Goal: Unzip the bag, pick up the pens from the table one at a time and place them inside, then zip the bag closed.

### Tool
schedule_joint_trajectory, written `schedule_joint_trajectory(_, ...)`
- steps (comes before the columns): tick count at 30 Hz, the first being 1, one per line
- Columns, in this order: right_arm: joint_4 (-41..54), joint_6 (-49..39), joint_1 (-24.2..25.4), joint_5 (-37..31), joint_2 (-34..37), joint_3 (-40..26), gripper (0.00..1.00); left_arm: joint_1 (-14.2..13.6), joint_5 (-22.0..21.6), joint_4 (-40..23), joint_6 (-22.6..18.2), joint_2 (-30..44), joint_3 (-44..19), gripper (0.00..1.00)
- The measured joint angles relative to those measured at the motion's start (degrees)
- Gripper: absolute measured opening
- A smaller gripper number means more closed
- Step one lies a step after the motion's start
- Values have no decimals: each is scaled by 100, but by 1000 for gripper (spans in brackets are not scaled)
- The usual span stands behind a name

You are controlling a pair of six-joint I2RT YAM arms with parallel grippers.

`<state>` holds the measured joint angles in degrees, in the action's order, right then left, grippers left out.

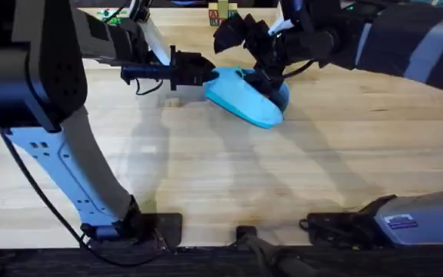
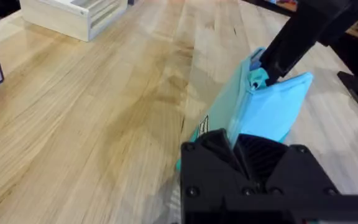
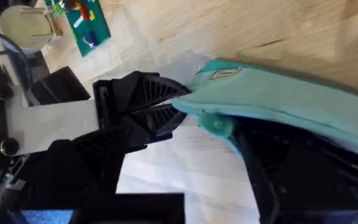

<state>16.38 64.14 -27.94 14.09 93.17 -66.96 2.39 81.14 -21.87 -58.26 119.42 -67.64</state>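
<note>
bag (image 1: 246,98) far-centre held above table (image 1: 206,169) | left gripper (image 1: 201,71) clamps its end | right gripper (image 1: 265,75) wide open, one finger in bag's mouth | advice — anchor end firmly, draw pull straight along zipper

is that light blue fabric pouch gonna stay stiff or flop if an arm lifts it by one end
The light blue fabric pouch would probably sag: its soft cloth already creases where the left gripper pinches its end. It looks light for its size. Its rounded body might swing above the pale wooden table when tugged.
</note>
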Motion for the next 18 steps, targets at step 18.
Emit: schedule_joint_trajectory(18, -1310, 0, 0, 63, -25, 2, 998, 11, -7, -2, 0, 1, 0, 42)
